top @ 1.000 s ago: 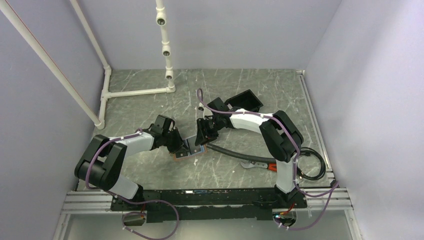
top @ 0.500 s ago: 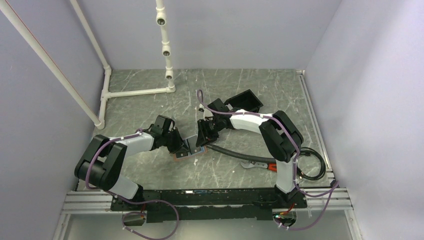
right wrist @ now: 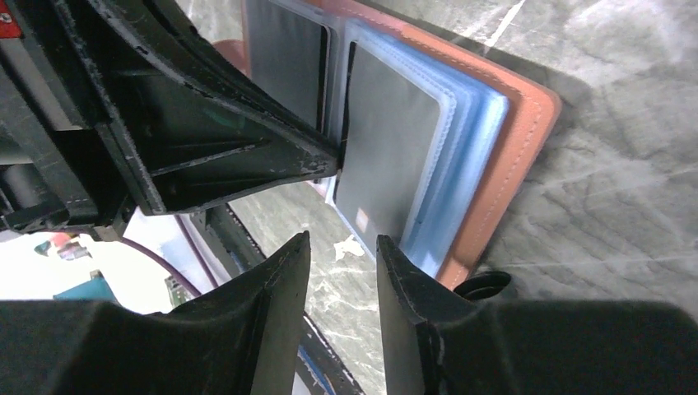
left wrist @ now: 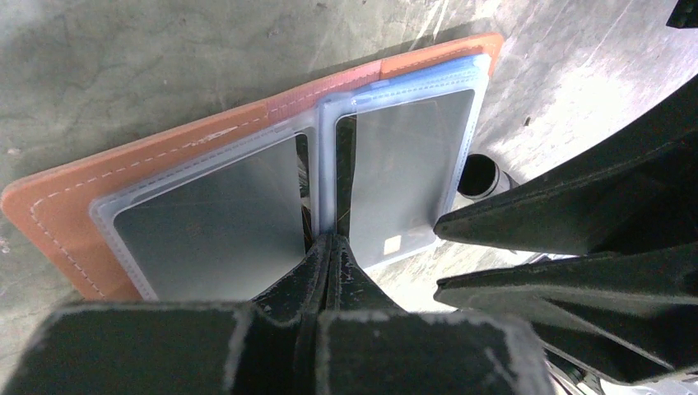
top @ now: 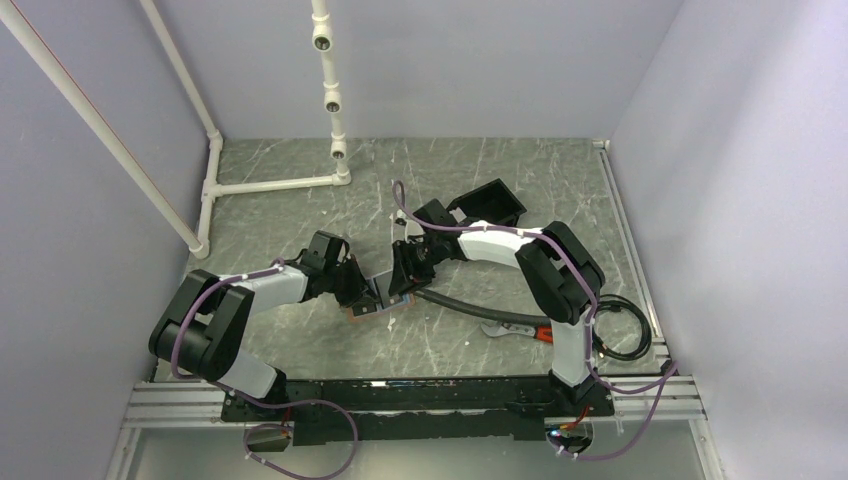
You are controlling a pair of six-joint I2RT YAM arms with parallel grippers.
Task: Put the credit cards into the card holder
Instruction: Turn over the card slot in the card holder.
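Note:
The tan-brown card holder (top: 375, 306) lies open on the table between both grippers. In the left wrist view its leather cover (left wrist: 206, 127) frames clear plastic sleeves. A dark grey credit card (left wrist: 214, 222) sits in one sleeve and a second card (left wrist: 403, 164) with a gold chip sits in the other. My left gripper (left wrist: 332, 240) is shut on the sleeves' centre fold. My right gripper (right wrist: 342, 247) is open and empty, its fingertips just off the chip card's (right wrist: 383, 148) free edge. The other card (right wrist: 288, 58) shows behind the left gripper's fingers (right wrist: 206, 140).
A black plastic box (top: 490, 203) stands behind the right arm. A black hose (top: 460, 300) runs from the wallet towards a red-handled tool (top: 530, 331) at the right. A white pipe frame (top: 270, 185) stands at the back left.
My right gripper has edged slightly left, closer to the card holder. The left gripper and the card holder have stayed put.

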